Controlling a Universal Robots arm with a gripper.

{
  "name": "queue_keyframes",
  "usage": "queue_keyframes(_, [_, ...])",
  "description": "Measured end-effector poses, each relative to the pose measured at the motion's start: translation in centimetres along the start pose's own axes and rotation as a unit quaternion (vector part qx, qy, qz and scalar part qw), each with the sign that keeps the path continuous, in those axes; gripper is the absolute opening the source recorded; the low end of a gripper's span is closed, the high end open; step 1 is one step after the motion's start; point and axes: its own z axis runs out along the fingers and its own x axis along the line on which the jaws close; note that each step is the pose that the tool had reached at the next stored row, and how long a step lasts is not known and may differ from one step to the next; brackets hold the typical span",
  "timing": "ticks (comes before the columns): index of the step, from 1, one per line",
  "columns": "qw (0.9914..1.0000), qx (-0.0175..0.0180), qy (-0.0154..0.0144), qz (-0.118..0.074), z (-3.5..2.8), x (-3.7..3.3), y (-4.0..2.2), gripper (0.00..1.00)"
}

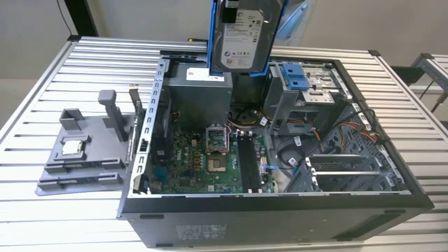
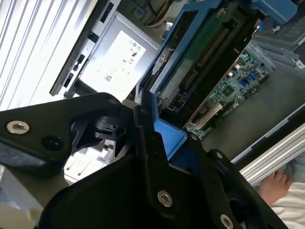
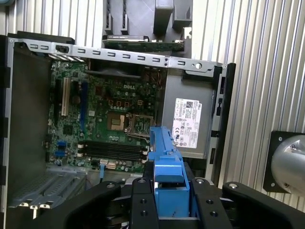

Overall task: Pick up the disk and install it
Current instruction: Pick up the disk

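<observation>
Matte black gripper [image 3: 170,202], angular moulded plates, two blocky fingers [image 3: 143,205] dotted with small dark screws, silver hex-socket bolts [image 2: 164,198] sunk into the rounded black housing behind the fingers.

**Robot test bench in a lab or workshop**

A table [image 1: 49,79] of ribbed aluminium profiles carries an opened computer tower [image 1: 280,215] lying on its side, its motherboard [image 1: 203,163] bare at the frame's centre; at the exterior view's left sits a grey moulded fixture [image 1: 84,157] cradling a small square chip [image 1: 73,147]. At the upper middle of the frame the disk [image 1: 242,37] hangs above the tower, and in the first wrist view the black tool [image 3: 169,191] clamps its blue bracket. Another aluminium frame [image 1: 433,68] stands at the exterior view's right edge, against plain pale walls and floor.
</observation>
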Motion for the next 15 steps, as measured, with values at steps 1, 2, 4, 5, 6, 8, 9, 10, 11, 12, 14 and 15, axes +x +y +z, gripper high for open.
queue_keyframes(1, [1.00000, 0.0000, 0.0001, 0.000, 0.00, 0.00, 0.00, 0.00])
queue_keyframes(2, [1.00000, 0.0000, 0.0002, 0.000, 0.00, 0.01, 0.00, 0.00])
queue_keyframes(4, [1.00000, 0.0000, 0.0004, 0.000, 0.00, 0.00, 0.00, 0.00])
queue_keyframes(5, [1.00000, 0.0000, 0.0005, 0.000, 0.00, 0.00, 0.00, 0.00])
queue_keyframes(6, [1.00000, 0.0000, 0.0006, 0.000, 0.00, 0.00, 0.00, 0.00])
queue_keyframes(8, [1.00000, -0.0001, 0.0006, 0.000, 0.00, 0.01, 0.00, 0.00])
queue_keyframes(9, [1.00000, -0.0001, 0.0006, 0.000, 0.01, 0.05, -0.01, 0.00])
queue_keyframes(10, [1.00000, -0.0001, 0.0006, 0.000, 0.01, 0.12, -0.04, 0.00])
queue_keyframes(11, [1.00000, -0.0001, 0.0007, 0.001, 0.01, 0.21, -0.06, 0.00])
queue_keyframes(12, [1.00000, -0.0001, 0.0006, 0.002, 0.02, 0.30, -0.07, 0.00])
queue_keyframes(14, [0.99999, -0.0001, 0.0006, 0.004, 0.03, 0.49, -0.10, 0.00])
queue_keyframes(15, [0.99999, 0.0000, 0.0006, 0.005, 0.04, 0.58, -0.11, 0.00])
